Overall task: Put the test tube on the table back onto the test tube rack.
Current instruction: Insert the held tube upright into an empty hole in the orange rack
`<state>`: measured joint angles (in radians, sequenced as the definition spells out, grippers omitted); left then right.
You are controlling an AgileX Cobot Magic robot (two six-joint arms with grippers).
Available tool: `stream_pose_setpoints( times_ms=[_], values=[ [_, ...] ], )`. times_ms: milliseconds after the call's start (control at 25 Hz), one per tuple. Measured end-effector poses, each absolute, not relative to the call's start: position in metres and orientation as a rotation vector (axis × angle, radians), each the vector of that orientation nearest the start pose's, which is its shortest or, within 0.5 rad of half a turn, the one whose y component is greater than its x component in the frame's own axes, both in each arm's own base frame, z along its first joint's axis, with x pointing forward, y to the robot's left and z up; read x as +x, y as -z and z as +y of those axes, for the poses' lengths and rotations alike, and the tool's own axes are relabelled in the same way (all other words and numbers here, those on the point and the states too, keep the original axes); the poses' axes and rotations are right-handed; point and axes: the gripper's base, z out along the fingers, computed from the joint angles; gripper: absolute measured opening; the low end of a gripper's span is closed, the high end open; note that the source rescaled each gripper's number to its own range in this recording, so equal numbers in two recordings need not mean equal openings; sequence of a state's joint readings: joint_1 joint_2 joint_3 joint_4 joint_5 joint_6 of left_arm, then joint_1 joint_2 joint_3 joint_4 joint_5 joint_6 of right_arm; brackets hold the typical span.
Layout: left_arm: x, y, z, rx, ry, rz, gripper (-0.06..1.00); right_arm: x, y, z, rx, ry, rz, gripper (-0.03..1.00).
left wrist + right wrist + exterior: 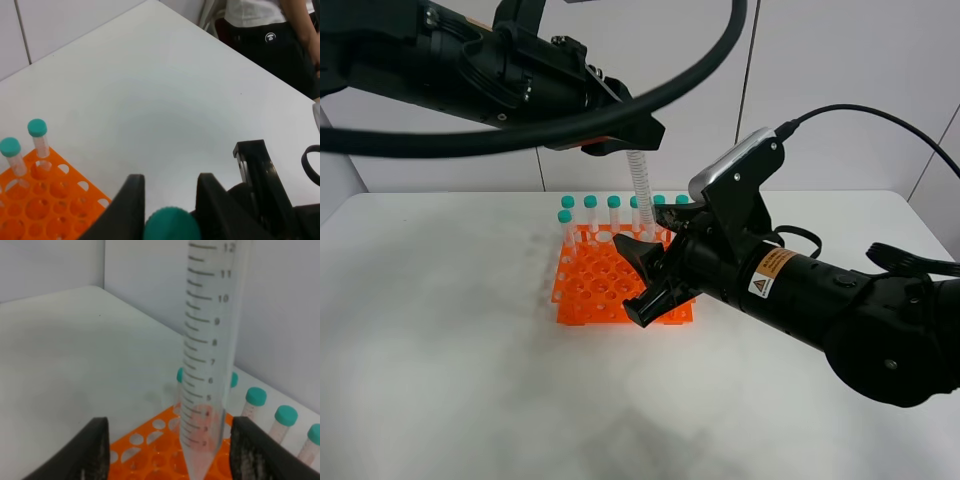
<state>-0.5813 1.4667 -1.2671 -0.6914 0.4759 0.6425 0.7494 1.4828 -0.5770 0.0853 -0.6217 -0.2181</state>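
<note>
Left pincer (169, 182) clamped on test tube (207, 365) cap, tube upright over test tube rack (582, 300), between parted right pincer (167, 440)

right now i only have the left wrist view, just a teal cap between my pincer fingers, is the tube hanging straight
Observer: near upright, the test tube hangs from the left pincer over the test tube rack
Operator: tip in a hole yet
Observer: can't tell, the tip is low over the back rows, cut off in the right wrist view
Operator: where's the other pincer
Observer: the right pincer is open, fingers either side of the tube, not touching
</note>
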Motion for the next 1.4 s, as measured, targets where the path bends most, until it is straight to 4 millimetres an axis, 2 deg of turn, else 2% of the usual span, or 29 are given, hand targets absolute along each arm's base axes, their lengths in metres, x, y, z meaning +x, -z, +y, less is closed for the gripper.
stream_pose_setpoints(
  times_ms=[320, 600, 880, 1080, 1400],
  values=[
    [0.268, -0.361, -0.207, 0.780, 0.651, 1.943, 0.00, 0.214, -0.216, 0.194, -0.763, -0.397, 1.684, 0.56],
    [0.269, -0.362, -0.207, 0.766, 0.644, 1.932, 0.00, 0.205, -0.203, 0.187, -0.852, -0.367, 1.900, 0.56],
    [0.269, -0.362, -0.207, 0.766, 0.644, 1.932, 0.00, 0.188, -0.218, 0.173, -0.921, -0.347, 1.989, 0.56],
    [0.269, -0.362, -0.207, 0.766, 0.644, 1.932, 0.00, 0.197, -0.224, 0.141, -0.837, -0.264, 2.093, 0.56],
    [0.269, -0.362, -0.207, 0.766, 0.644, 1.932, 0.00, 0.223, -0.233, 0.071, -0.513, -0.089, 2.177, 0.56]
  ],
)
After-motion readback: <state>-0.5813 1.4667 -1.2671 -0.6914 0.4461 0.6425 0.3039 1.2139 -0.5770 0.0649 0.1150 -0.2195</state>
